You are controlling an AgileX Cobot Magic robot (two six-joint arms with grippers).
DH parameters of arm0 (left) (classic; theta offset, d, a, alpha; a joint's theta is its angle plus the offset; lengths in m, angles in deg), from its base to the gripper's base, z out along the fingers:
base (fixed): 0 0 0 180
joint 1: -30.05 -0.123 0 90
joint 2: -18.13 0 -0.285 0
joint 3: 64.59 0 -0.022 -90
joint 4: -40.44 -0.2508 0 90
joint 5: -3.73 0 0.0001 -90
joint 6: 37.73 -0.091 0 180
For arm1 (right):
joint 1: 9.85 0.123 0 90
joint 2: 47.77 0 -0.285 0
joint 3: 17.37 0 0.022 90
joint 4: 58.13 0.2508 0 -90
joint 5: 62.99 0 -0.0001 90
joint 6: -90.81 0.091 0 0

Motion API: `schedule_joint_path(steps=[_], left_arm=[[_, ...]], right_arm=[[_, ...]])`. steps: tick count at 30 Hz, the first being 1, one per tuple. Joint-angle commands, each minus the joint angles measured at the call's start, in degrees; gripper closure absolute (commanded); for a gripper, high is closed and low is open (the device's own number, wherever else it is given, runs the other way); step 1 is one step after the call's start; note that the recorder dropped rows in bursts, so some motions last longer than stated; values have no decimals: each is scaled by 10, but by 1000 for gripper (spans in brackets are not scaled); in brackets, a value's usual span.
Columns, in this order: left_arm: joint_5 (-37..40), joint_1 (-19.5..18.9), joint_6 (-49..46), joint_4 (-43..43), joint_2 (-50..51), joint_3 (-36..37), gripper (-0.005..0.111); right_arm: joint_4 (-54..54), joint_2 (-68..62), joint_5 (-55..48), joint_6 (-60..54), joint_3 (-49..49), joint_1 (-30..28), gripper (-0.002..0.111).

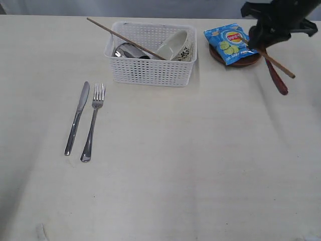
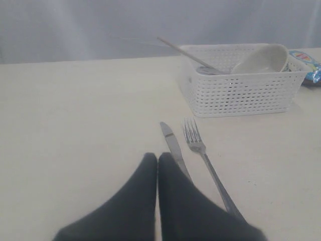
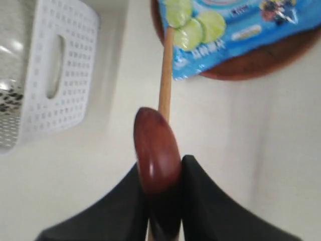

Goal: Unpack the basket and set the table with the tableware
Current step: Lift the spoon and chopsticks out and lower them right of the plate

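Exterior view showed the job partly done. The knife (image 1: pixel 76 119) and fork (image 1: pixel 93 123) already lay side by side on the left of the desk (image 1: pixel 175 165), apart from each other, long axes nearly parallel, with blade tip and tines toward the basket (image 1: pixel 150 73).

The plate (image 1: pixel 248 63) sat to the right of the basket with the snack bag (image 1: pixel 229 42) lying on it. The right gripper (image 1: pixel 262 42) hung near the plate's right side, above the desk, its fingers (image 3: pixel 200 186) clamped on the spoon (image 1: pixel 278 80). A held chopstick (image 1: pixel 281 68) seemed pinched along with it.

The spoon hung steeply. Its long axis slanted down and to the view's right, and what looked like its handle end was lowest. The held chopstick slanted more shallowly the same way.

Left to unpack were the bowl (image 1: pixel 174 45), tipped on its side, the cup (image 1: pixel 129 51), and a second chopstick (image 1: pixel 120 36) lying diagonally across the basket with its tip past the far left corner. The spoon and held chopstick were not yet set down.

The left gripper (image 2: pixel 157 160) waited short of the knife's handle end, fingers together and empty.
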Motion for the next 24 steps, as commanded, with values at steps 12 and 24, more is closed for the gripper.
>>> schedule_joint_path(steps=[12,24], left_arm=[[-1,3,0,0,-2,2,107],[-1,3,2,0,-2,2,107]], right_arm=[[-26,61,340,45,-335,-10,109],[-26,16,347,32,-335,-10,108]])
